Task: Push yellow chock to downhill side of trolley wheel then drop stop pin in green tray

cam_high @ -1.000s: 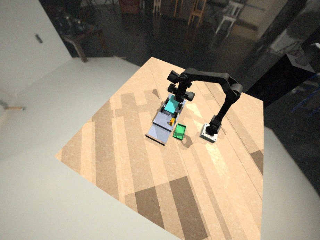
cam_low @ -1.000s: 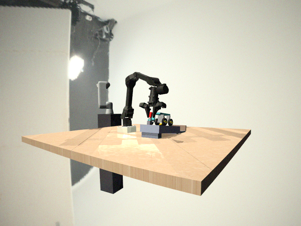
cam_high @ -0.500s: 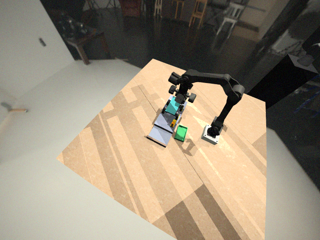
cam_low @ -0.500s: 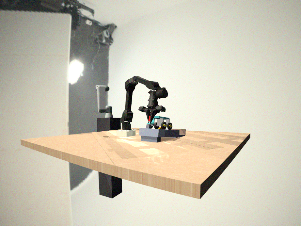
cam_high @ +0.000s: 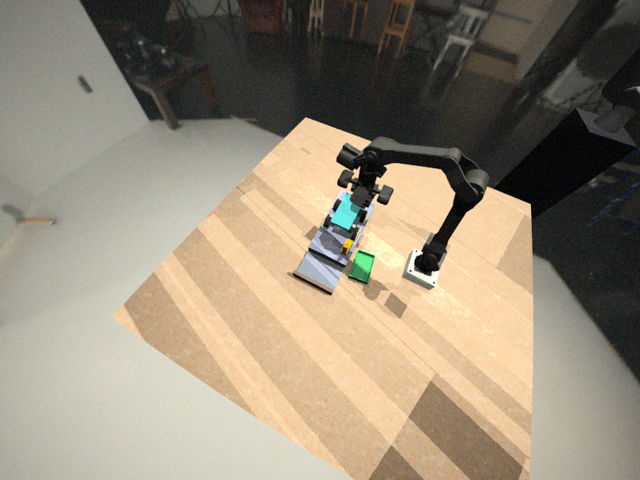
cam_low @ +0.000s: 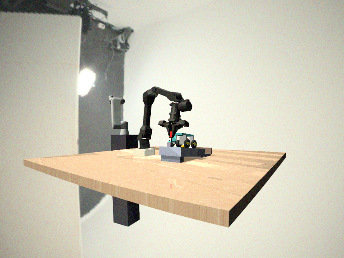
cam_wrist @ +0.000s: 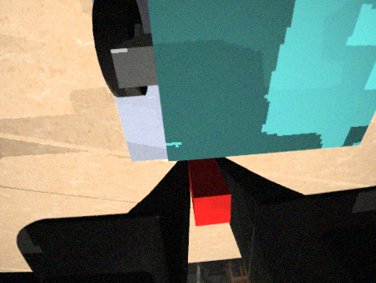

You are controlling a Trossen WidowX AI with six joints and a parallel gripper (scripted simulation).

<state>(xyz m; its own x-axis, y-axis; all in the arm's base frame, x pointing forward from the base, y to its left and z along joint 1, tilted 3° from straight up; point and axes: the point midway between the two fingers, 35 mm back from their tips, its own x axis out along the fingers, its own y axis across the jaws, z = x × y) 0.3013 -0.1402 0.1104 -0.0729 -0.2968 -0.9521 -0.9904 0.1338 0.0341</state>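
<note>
Red stop pin [cam_low: 171, 134] [cam_wrist: 212, 210] in the black claw [cam_high: 357, 198] [cam_low: 171, 134] [cam_wrist: 200, 163]

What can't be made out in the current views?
- Pin's lower end: tiny in exterior; cut off by the trolley deck in wrist.
- Chock contact with a wheel: too small in top.
- Green tray: hidden in exterior, out of wrist's frame.

The stop pin's lower end [cam_low: 170, 140] is too small to read, while the trolley [cam_wrist: 229, 82] runs out of the wrist view at twelve o'clock.
</note>
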